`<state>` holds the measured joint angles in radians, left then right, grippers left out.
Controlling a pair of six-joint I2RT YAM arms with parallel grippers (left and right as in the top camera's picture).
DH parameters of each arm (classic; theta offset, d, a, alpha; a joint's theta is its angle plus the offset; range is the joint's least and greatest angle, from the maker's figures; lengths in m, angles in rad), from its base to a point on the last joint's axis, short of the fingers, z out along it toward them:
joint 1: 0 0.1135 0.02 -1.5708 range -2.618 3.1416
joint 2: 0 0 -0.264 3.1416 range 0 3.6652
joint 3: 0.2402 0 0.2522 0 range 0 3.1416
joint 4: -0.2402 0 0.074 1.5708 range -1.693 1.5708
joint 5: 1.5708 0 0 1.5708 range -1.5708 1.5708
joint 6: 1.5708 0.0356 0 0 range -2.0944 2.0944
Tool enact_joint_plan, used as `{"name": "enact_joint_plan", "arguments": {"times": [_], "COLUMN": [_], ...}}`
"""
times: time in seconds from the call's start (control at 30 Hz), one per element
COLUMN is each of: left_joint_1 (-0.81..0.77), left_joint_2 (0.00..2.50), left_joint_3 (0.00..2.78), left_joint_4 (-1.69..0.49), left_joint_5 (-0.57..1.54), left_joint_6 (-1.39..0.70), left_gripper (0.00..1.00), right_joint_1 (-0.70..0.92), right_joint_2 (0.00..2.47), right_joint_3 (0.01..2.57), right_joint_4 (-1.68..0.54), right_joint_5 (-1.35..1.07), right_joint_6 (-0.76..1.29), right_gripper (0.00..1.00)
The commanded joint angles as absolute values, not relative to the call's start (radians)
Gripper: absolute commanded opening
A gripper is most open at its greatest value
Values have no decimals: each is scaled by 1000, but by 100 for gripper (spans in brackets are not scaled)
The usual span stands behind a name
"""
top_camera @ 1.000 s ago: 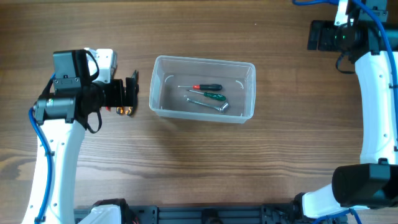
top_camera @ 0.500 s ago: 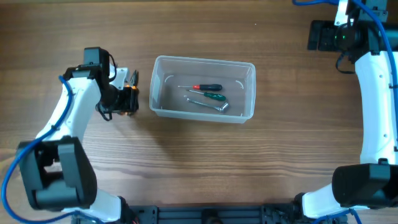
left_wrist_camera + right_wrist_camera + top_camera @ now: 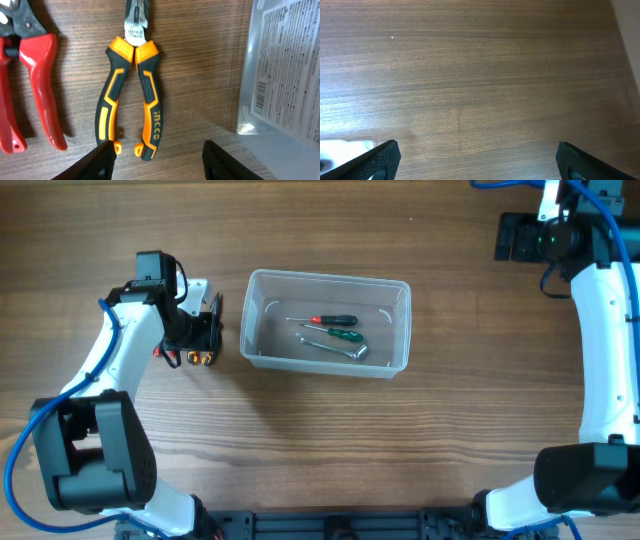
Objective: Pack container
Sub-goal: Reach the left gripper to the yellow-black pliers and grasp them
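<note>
Container [image 3: 330, 277] sits mid-table with a red screwdriver [image 3: 335, 320], a green screwdriver [image 3: 342, 335] and a wrench [image 3: 340, 348] inside. Left gripper [image 3: 157, 152] hangs half open over orange-black pliers [image 3: 148, 90] just left of it, red cutters [image 3: 35, 85] alongside. Right gripper [image 3: 480, 160] is spread open, over the table [image 3: 480, 75] well away.

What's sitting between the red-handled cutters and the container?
The orange-and-black pliers, flat on the table, touching neither the red-handled cutters nor the container. The left wrist view shows it.
</note>
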<state>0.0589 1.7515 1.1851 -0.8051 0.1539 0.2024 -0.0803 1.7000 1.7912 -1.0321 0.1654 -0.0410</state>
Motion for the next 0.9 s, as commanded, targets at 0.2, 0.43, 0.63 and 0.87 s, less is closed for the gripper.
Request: {"name": "enact_joint_plan", "arguments": {"times": [0.2,0.43,0.63,0.87], "left_joint_1": [41,41,41,41], "left_joint_2": [1872,1949,1997,1996], "left_joint_3": [1199,1199,1199,1199], "left_joint_4": [-752,-709,-705,-695], "left_joint_5": [152,136,137,138], "left_joint_6": [232,228,225,225], "left_gripper": [57,57,45,4], "right_joint_1": [-82,-82,-82,-82], "right_joint_2": [1703,1703,1703,1703], "right_joint_3": [1795,1795,1795,1795], "right_joint_4": [-1029,-1029,-1029,-1029], "right_joint_5": [168,168,168,168], "right_joint_6": [-20,-20,-20,-20], "right_gripper": [100,100,100,100]}}
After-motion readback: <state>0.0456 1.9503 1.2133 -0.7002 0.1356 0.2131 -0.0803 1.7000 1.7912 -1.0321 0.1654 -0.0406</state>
